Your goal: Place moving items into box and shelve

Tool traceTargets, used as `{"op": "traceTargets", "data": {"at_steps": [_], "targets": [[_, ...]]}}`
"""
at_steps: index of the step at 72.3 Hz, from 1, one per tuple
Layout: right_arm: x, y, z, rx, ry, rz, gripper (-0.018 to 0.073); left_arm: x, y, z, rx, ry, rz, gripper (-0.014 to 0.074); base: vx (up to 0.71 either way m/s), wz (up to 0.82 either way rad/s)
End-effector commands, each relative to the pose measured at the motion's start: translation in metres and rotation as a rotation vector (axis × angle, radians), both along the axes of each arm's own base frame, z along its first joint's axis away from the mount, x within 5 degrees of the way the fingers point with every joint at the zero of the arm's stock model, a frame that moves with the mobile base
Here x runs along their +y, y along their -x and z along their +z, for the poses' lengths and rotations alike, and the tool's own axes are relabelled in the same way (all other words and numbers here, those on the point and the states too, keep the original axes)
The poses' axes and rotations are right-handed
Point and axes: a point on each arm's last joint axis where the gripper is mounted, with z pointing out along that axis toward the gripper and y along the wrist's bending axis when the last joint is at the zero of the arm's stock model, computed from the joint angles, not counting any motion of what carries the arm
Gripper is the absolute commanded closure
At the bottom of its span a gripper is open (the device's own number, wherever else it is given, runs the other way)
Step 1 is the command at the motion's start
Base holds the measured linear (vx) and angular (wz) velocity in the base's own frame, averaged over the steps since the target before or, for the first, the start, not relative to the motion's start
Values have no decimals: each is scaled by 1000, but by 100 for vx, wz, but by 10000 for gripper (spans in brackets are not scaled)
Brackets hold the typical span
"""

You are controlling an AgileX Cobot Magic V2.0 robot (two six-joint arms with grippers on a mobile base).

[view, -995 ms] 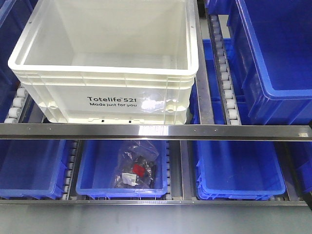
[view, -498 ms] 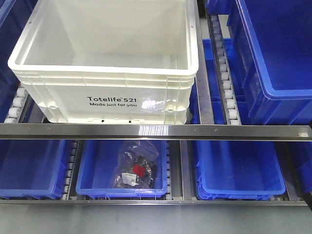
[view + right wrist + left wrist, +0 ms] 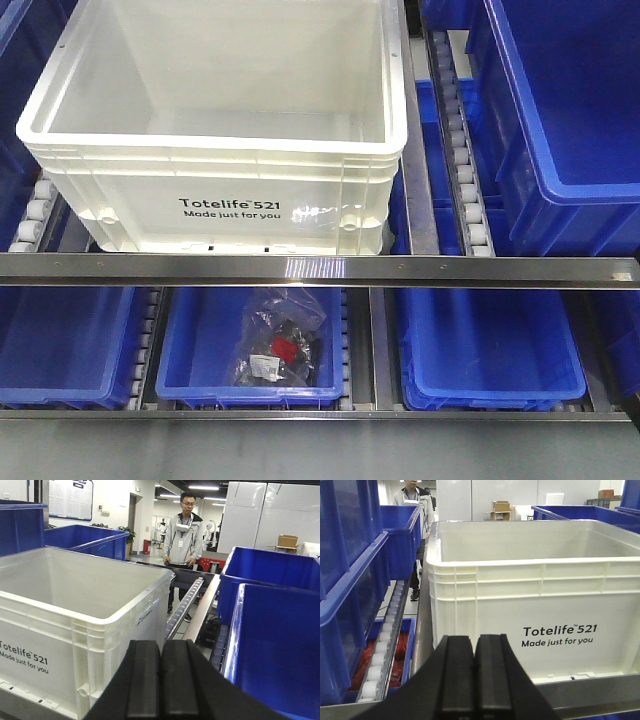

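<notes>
Exterior front-facing view shows the box on the upper roller shelf, behind the metal rail; as far as its inside is seen, it looks empty, and no plush toy appears in any view. Both arms stand still and the box is not being pushed; if it is to go deeper onto the shelf, both arms should press evenly on the printed front wall, low and level, so that it rolls straight and does not turn against the blue bins. In the wrist views the left gripper and the right gripper have their fingers pressed together, holding nothing. Each pair stands well back from the front wall, apparently not touching it.
</notes>
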Motion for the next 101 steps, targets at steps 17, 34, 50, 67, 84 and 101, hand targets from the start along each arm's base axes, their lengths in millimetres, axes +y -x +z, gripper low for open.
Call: {"op": "traceTargets", "data": {"at_steps": [17,34,50,67,84,101], "targets": [[-2,0,17,-146,102,-35,568,0,1,0,-73,11,-2,602,0,0],[-1,2,-15,-151,232,-36,568,0,1,0,-73,11,-2,602,0,0],[-6,15,-79,-29,239,-19,568,0,1,0,-73,11,-2,602,0,0],[-6,16,-82,-12,234,-16,568,0,1,0,-73,11,-2,602,0,0],[-6,16,-82,-12,234,-16,568,0,1,0,-73,11,-2,602,0,0],[-6,16,-82,-12,234,-16,568,0,1,0,-73,11,-2,602,0,0]]}}
